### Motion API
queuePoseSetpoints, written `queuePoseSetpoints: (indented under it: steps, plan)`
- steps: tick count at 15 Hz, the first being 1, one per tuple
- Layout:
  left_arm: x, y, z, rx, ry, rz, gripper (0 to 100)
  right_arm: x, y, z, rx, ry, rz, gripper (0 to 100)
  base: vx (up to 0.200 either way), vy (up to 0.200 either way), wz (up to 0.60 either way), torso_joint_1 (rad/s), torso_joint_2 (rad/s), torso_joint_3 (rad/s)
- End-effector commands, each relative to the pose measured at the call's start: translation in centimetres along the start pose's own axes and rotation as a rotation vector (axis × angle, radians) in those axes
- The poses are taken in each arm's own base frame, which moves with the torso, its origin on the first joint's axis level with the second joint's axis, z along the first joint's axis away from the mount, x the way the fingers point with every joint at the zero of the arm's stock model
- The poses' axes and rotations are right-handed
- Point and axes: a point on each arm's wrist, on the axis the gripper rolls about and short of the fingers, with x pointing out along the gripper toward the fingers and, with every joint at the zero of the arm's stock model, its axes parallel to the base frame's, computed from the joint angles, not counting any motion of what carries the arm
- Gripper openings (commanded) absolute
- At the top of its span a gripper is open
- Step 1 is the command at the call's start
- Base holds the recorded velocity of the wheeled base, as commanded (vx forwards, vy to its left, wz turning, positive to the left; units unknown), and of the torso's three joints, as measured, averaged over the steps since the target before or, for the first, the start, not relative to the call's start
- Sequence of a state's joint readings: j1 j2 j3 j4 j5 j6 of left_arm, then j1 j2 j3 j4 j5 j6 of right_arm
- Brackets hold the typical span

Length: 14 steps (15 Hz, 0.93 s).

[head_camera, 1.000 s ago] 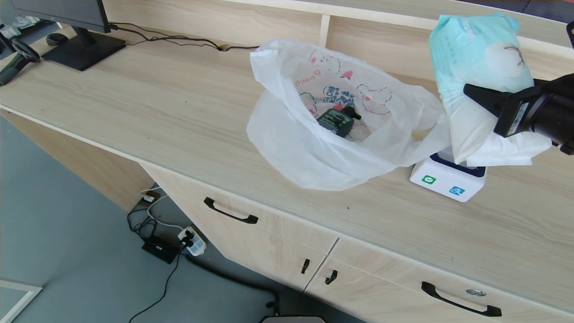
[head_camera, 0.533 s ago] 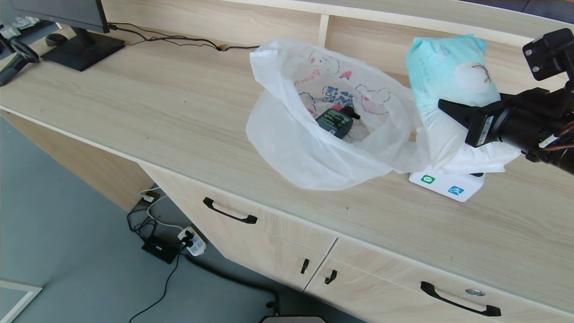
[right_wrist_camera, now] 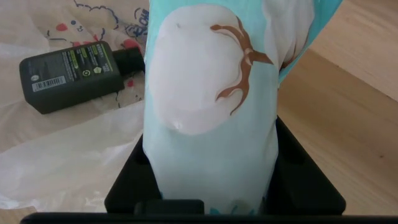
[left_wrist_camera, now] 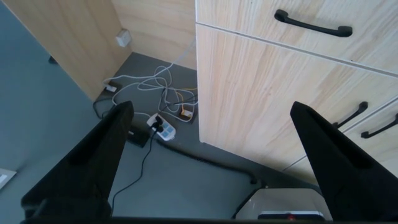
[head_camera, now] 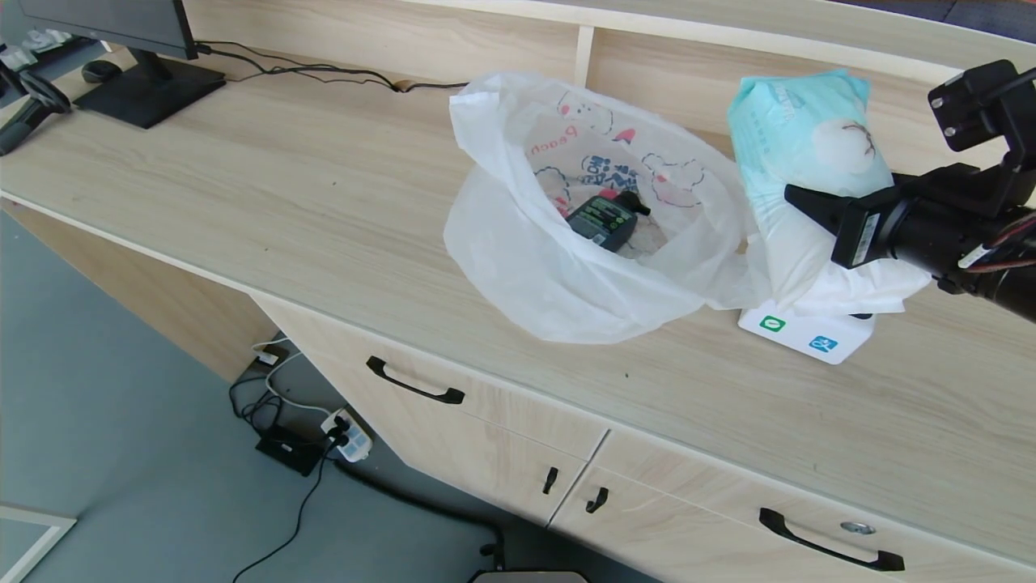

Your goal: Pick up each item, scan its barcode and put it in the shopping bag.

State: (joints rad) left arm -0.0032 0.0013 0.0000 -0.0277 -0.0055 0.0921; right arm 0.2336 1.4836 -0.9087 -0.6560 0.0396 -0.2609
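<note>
Clamping the tissue pack, right gripper is hovering seemingly over the scanner; left gripper is gaping empty.

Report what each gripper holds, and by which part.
Right gripper: soft teal-and-white plastic tissue pack, clamped across its lower middle. Left gripper: open, holding nothing.

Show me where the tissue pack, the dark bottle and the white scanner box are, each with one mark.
tissue pack (head_camera: 797, 138): head view, on its teal upper part.
dark bottle (head_camera: 603, 220): head view, on its label.
white scanner box (head_camera: 797, 334): head view, on its front face.
</note>
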Motion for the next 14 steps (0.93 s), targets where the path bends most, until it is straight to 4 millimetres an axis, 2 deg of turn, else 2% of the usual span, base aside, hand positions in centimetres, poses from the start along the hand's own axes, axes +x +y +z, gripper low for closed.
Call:
queuePoseSetpoints:
  steps: [1,6,10,11,14]
  plan:
    - [0.0,0.0,0.0,0.0,0.0,-0.001,100,-0.3,0.0,0.2,-0.008,-0.005,-0.006,0,0.0,0.0,0.0,0.0,0.0,0.0]
    - [0.0,0.0,0.0,0.0,0.0,-0.001,100,-2.5,-0.4,2.3,-0.013,-0.08,-0.028,0,0.0,0.0,0.0,0.0,0.0,0.0]
    - [0.0,0.0,0.0,0.0,0.0,-0.001,100,-3.0,2.6,6.1,0.02,-0.219,0.115,0,0.0,0.0,0.0,0.0,0.0,0.0]
    - [0.0,0.0,0.0,0.0,0.0,0.001,100,-2.8,3.9,7.0,0.039,-0.247,0.169,0,0.0,0.0,0.0,0.0,0.0,0.0]
    - [0.0,0.0,0.0,0.0,-0.001,0.0,100,-1.1,5.2,7.8,0.059,-0.269,0.206,0,0.0,0.0,0.0,0.0,0.0,0.0]
